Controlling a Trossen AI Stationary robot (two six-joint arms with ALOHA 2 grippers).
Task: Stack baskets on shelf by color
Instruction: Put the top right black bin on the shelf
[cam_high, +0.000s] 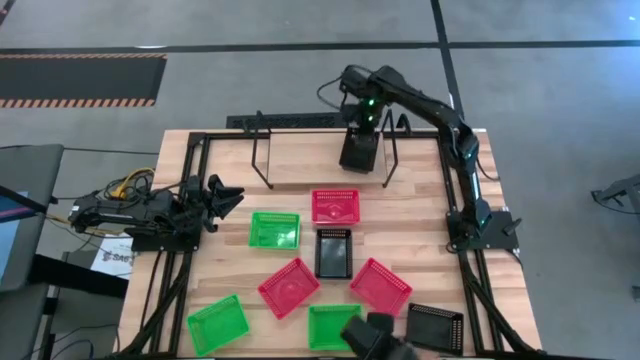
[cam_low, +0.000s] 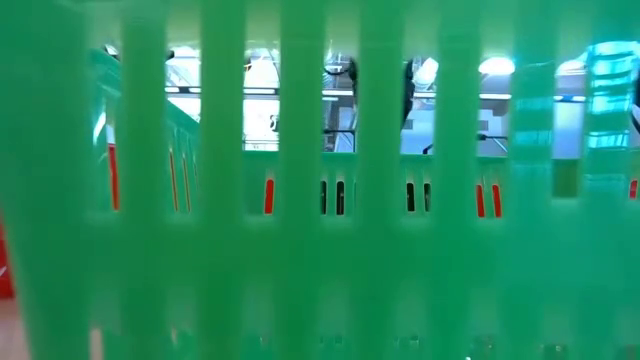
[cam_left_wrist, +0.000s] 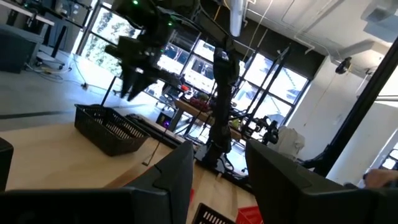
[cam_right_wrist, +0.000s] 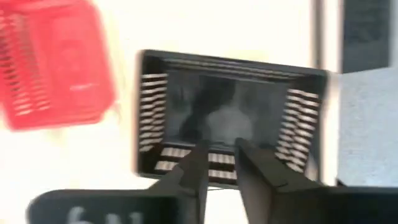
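Note:
A black basket (cam_high: 358, 152) (cam_right_wrist: 227, 112) rests by its bottom on the shelf (cam_high: 310, 160), at the shelf's right end beside the right wire upright (cam_high: 390, 150). My right gripper (cam_right_wrist: 222, 168) is closing straight above it, fingers pointing down; in the left wrist view this gripper (cam_left_wrist: 134, 74) stands clear above the basket (cam_left_wrist: 112, 127). My left gripper (cam_high: 225, 195) (cam_left_wrist: 217, 186) waits open at the table's left edge. On the table lie red baskets (cam_high: 335, 205) (cam_high: 289, 287) (cam_high: 380, 285), green baskets (cam_high: 274, 230) (cam_high: 217, 323) (cam_high: 333, 325) and black baskets (cam_high: 333, 252) (cam_high: 435, 325).
The shelf's left and middle parts show bare wood next to the left upright (cam_high: 262, 150). A green basket wall (cam_low: 320, 200) fills the low view. A dark device (cam_high: 370, 335) sits at the table's near edge between a green and a black basket.

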